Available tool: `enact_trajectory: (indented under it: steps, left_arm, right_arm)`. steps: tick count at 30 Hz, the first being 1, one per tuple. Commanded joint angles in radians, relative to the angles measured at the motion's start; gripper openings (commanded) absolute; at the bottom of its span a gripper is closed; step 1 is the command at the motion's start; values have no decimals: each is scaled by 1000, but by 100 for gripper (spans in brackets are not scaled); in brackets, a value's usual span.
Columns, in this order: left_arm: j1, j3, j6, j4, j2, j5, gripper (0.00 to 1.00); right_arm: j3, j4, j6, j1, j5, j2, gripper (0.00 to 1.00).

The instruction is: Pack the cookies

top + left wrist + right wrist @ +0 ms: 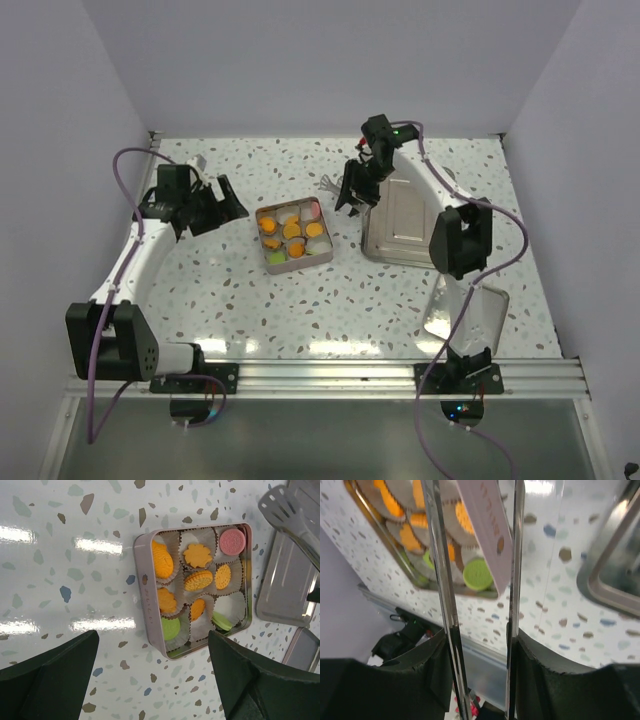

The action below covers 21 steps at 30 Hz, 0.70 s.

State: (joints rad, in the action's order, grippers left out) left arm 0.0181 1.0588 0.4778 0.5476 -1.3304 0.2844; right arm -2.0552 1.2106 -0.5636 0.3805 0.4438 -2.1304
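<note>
While speckled, glossy white table (300, 310)

Speckled terrazzo table (250, 300). Square pink tin (145, 595) near centre, lined with white crinkled paper cups (231, 605). Shiny metal tray (400, 225) to its right; metal lid (485, 310) nearer front edge.

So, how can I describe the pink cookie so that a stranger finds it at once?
Look at the square tin in the middle of the speckled table, between the two arms. It holds cookies in white paper cups, mostly orange, two green. The pink cookie sits in the back right corner cup; it is the only pink one, a smooth round disc.
</note>
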Motion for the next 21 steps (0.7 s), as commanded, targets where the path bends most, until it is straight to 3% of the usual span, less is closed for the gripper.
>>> enact_trajectory:
  steps: [1, 11, 21]
  left_arm:
    - [-1, 53, -13, -3, -12, 13, 96]
    - [-1, 61, -15, 12, -13, 10, 96]
    - [-1, 75, -15, 20, -26, 6, 96]
  right_arm:
    - [-152, -69, 5, 11, -53, -112, 46]
    - [-379, -194, -110, -3, -152, -375, 47]
    - [-310, -200, -35, -3, -237, -390, 67]
